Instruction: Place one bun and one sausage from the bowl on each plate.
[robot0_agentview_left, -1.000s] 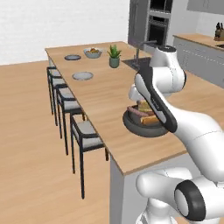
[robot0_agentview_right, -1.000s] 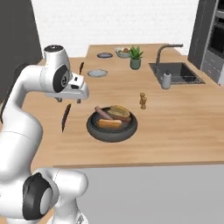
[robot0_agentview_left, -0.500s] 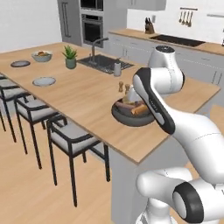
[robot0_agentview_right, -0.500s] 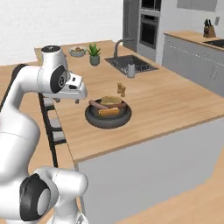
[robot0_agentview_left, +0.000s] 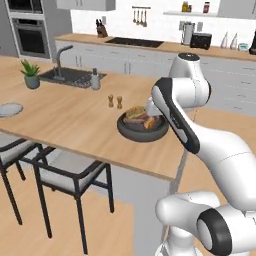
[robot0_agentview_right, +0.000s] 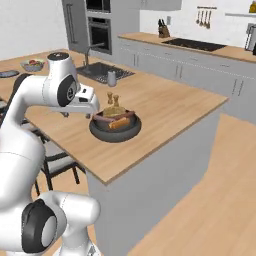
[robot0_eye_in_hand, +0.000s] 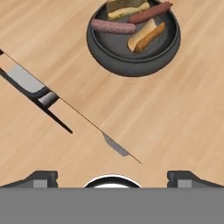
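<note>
The dark bowl (robot0_eye_in_hand: 131, 68) sits on the wooden island near its end, with two sausages (robot0_eye_in_hand: 113, 27) and two buns (robot0_eye_in_hand: 146, 36) in it. My gripper (robot0_eye_in_hand: 112, 177) hovers open and empty above the bare counter just short of the bowl, its fingertips (robot0_eye_in_hand: 41, 177) spread wide. In the right base view the gripper (robot0_agentview_right: 95, 110) hangs by the left rim of the bowl (robot0_agentview_right: 112, 137). In the left base view the bowl (robot0_agentview_left: 135, 134) lies partly behind my arm. One pale plate (robot0_agentview_left: 9, 109) lies far left on the island; a darker plate (robot0_agentview_right: 7, 74) lies at the far end.
Two small shakers (robot0_agentview_left: 115, 101) stand just behind the bowl. A sink (robot0_agentview_left: 70, 76), a soap bottle (robot0_agentview_left: 95, 80) and a potted plant (robot0_agentview_left: 31, 74) lie further along. A fruit bowl (robot0_agentview_right: 32, 65) sits near the darker plate. Stools (robot0_agentview_left: 75, 175) line the island's near side.
The base has driven around the island's end, so the whole scene has shifted and the plates have slid far to the left. The arm's pose over the bowl is unchanged, gripper still open.
</note>
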